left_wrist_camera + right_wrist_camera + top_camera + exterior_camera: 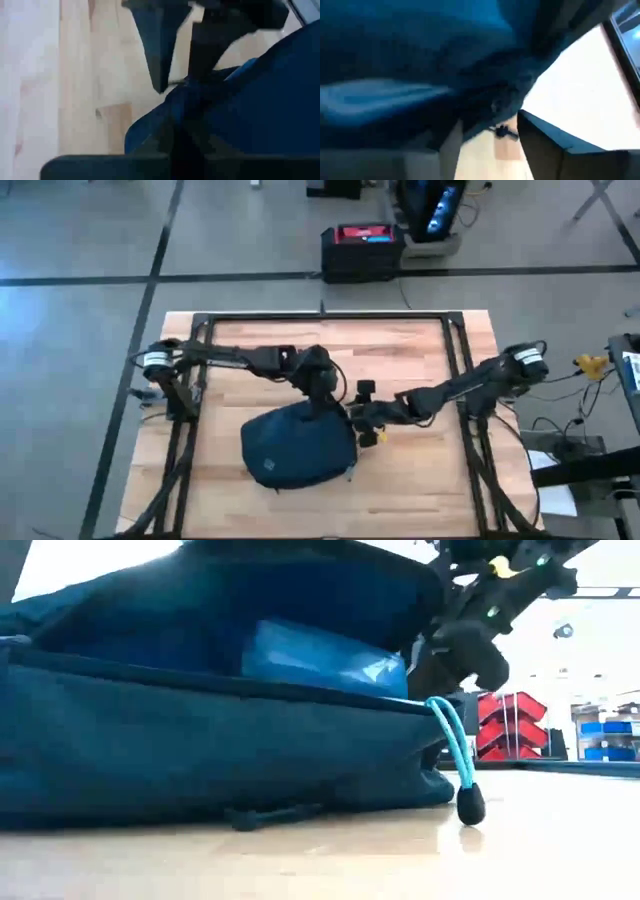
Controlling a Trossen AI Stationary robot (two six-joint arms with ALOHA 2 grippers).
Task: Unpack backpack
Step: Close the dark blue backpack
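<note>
Backpack [298,450] lay near the worktop's [420,480] front edge, bare wood to both sides. Only the low view showed its mouth gaping on a blue packet [325,660]. Left gripper [186,82] fingers pinched the backpack's fabric; right gripper [362,425] was partly open.

Backpack [298,452] on table [420,490], left end effector at its rear edge, right one at its right side.

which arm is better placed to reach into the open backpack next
Likely the right: its end effector sits at the open side of the backpack. The left end effector is shut on the backpack's upper edge, apparently holding it open.
</note>
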